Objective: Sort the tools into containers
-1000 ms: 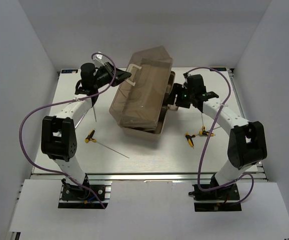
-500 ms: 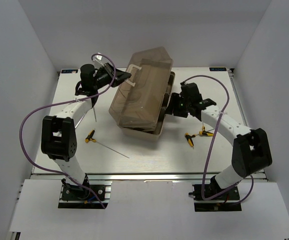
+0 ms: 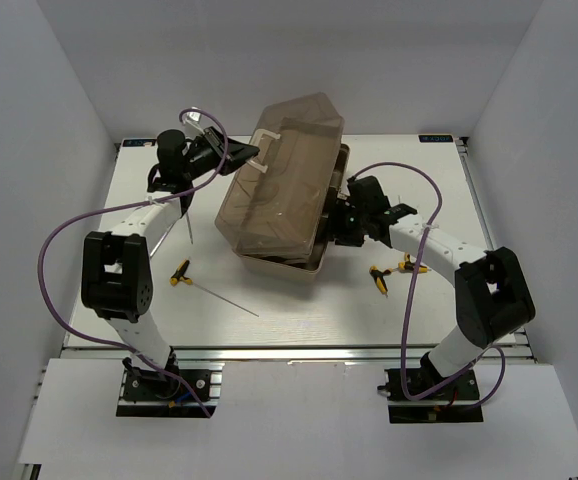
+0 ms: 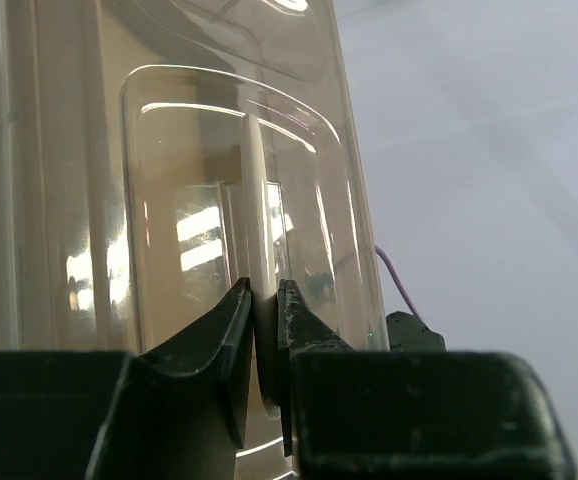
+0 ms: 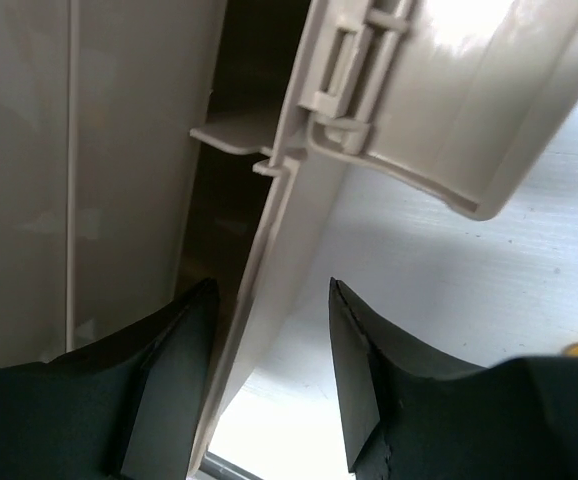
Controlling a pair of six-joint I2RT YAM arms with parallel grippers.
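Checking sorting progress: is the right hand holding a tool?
No, in the right wrist view the right hand is open, with only the toolbox's edge showing between its fingers.

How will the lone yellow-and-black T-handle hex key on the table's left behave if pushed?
Likely pivots, not rolls: the crosswise handle of the yellow-and-black T-handle hex key should block rolling. Its long thin shaft looks light, maybe springy. Flat on the white table, it probably slides easily.

A white table carried a beige toolbox with a brownish lid near its middle. One yellow-and-black T-handle hex key lay left of the toolbox's near corner. Two more hex keys lay just right of it.
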